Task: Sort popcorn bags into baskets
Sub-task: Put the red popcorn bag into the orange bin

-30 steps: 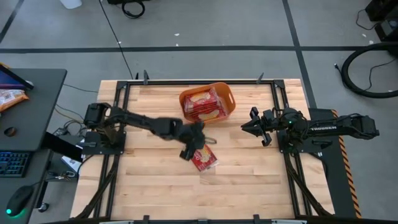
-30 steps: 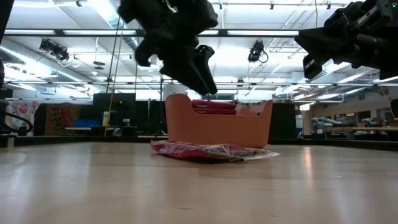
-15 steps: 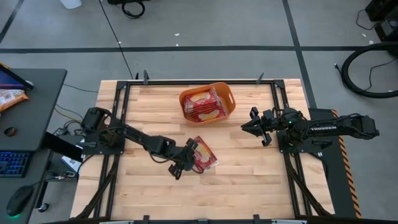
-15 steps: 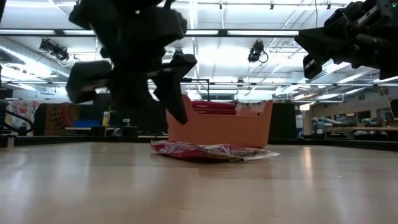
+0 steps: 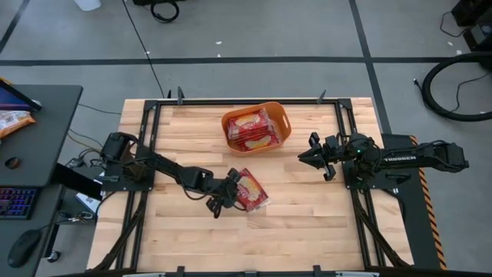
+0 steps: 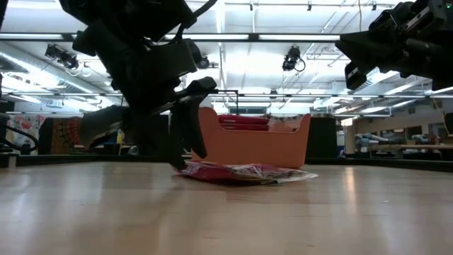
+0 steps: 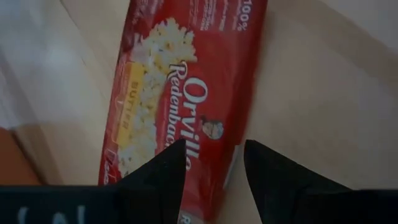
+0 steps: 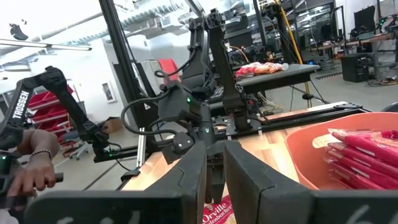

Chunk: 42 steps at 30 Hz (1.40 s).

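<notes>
One red popcorn bag (image 5: 252,190) lies flat on the wood, on the near side of the orange tub (image 5: 286,123). Several more bags (image 5: 252,129) lie inside the tub. My left gripper (image 5: 228,195) is open and down at table height at the loose bag's left end (image 6: 185,168). In the left wrist view its fingers (image 7: 165,171) straddle one long edge of the bag (image 7: 186,93), one over the printed face and one over bare wood. My right gripper (image 5: 301,156) hovers above the table to the right of the tub, its fingers a narrow gap apart (image 8: 215,165), holding nothing. My left gripper comes at the loose bag slanting down from the table's left, its open fingers set either side of the bag's long edge (image 7: 235,163). Whether a fingertip touches the bag I cannot tell. The bag lies flat on the table.
The tub's wall (image 6: 248,145) stands just behind the loose bag. Bare wood (image 5: 307,223) stretches along the near half of the table. Metal frame rails (image 5: 146,115) run along the table's sides. A person's hand (image 8: 31,171) shows in the room beyond the table.
My left gripper has moved from up high beside the tub toward the table's near edge and down, and now sits at table height at the loose bag's left end. The bag has stayed where it was.
</notes>
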Each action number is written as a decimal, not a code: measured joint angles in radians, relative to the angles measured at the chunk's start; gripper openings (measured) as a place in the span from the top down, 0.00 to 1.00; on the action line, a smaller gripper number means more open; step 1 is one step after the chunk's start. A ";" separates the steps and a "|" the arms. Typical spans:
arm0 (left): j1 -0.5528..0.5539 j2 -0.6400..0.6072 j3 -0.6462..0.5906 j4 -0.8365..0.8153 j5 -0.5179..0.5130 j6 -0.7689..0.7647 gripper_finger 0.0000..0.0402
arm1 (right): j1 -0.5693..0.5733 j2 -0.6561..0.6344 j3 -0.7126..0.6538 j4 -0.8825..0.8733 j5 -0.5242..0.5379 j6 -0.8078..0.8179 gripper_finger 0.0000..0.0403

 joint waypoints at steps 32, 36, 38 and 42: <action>0.052 -0.050 0.318 -0.176 -0.257 -0.002 0.98 | 0.000 0.000 0.000 0.000 0.000 0.000 0.85; 0.112 -0.059 0.373 -0.181 -0.389 -0.006 0.98 | 0.000 0.001 0.000 0.001 0.000 0.000 0.85; 0.169 -0.058 0.381 -0.187 -0.403 -0.032 0.98 | 0.000 0.003 0.000 0.002 0.000 0.000 0.85; 0.332 -0.058 0.383 -0.236 -0.336 -0.138 0.97 | 0.000 0.007 0.000 -0.001 0.000 0.000 0.85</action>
